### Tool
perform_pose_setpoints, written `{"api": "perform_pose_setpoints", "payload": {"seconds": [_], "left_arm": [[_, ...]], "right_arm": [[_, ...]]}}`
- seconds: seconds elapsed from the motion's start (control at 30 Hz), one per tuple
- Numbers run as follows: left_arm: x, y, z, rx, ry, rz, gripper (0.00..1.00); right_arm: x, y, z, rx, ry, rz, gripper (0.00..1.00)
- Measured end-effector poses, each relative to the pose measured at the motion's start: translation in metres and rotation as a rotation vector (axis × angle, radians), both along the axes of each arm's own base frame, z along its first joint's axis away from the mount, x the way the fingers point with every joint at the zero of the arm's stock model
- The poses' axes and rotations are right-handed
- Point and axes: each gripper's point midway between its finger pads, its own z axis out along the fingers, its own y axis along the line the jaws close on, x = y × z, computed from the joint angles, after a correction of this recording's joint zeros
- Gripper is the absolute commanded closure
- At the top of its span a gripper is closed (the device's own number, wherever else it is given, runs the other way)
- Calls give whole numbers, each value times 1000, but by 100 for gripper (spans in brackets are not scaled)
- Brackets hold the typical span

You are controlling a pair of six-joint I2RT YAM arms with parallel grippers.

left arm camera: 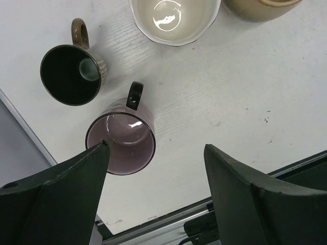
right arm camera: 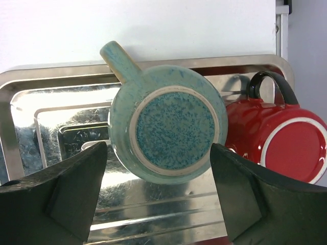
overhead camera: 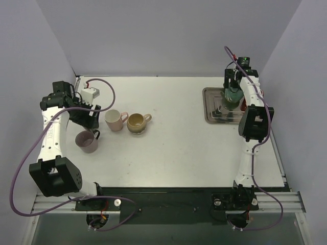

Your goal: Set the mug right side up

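Observation:
A teal mug (right arm camera: 171,130) stands upside down on the metal tray (right arm camera: 30,102), speckled base up, handle toward the far left. A red mug (right arm camera: 286,148) stands upside down beside it on the right, touching or nearly so. My right gripper (right arm camera: 158,148) is open above the teal mug, a finger on each side and clear of it. In the top view the right gripper (overhead camera: 232,91) hangs over the teal mug (overhead camera: 234,97) on the tray (overhead camera: 212,115). My left gripper (left arm camera: 156,145) is open and empty above the table beside an upright mauve mug (left arm camera: 120,145).
Upright mugs stand at the table's left: a dark brown one (left arm camera: 71,74), a white-pink one (left arm camera: 173,20), a tan one (left arm camera: 258,7). In the top view I see the pink (overhead camera: 115,120), tan (overhead camera: 138,122) and mauve (overhead camera: 87,141) mugs. A small white box (overhead camera: 90,94) sits on my left gripper.

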Motion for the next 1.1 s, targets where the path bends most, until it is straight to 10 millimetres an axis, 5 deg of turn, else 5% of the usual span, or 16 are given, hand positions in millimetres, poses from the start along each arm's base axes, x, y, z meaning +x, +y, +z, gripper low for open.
{"api": "perform_pose_setpoints", "payload": {"seconds": [0.5,0.77,1.0,1.1], "left_arm": [[-2,-8,-3,-29,33,-7,15],[-2,-11,0,-30,22,-21,15],[-1,-12,11,-26,-11,-47,15],[1,-13,15,-24,-27,-61,15]], "right_arm": [[8,6,-14,-54,23,67,36],[-36,33,-10,0,119,128,40],[-98,58,-37,120,308,150,43],[-116,66,-44,140,368,165,35]]}}
